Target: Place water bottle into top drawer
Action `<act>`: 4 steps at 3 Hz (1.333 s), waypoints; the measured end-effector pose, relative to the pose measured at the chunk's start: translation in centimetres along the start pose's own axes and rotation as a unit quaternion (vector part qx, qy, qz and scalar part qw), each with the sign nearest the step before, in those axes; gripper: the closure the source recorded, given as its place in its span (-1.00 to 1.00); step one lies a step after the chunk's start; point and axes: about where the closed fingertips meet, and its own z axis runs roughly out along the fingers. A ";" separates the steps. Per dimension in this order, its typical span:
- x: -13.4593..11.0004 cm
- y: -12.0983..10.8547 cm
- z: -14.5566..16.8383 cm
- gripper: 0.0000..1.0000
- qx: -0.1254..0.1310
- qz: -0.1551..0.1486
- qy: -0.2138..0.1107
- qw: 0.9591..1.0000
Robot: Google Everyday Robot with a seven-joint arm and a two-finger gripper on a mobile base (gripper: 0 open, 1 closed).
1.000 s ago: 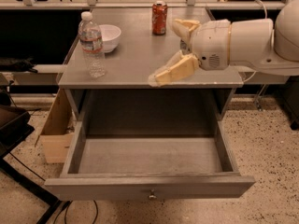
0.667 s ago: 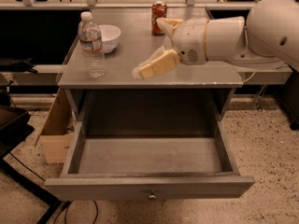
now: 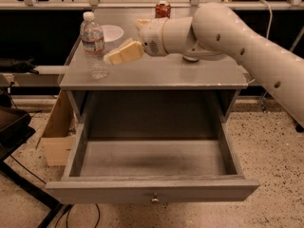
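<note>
**Close by, nothing held**

Hangs the gripper low over the grey tabletop, just to the right of the water bottle. Holds the jaws spread apart, gripping nothing. Shows the water bottle standing upright near the left edge of the tabletop, in front of a white bowl. Has a red can far at the back. Shows the top drawer pulled wide open below the tabletop. Has a cardboard box down on the floor at the left.

Jaws near water bottle; arm hides can base.
</note>
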 end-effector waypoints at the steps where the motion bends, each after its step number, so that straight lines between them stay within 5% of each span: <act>1: 1.4 0.3 3.4 -1.00 -0.015 0.037 -0.031 0.999; 3: 0.9 1.8 8.4 -1.00 -0.050 0.051 -0.107 0.992; 4: 0.4 1.4 10.0 -0.51 -0.059 0.035 -0.129 0.989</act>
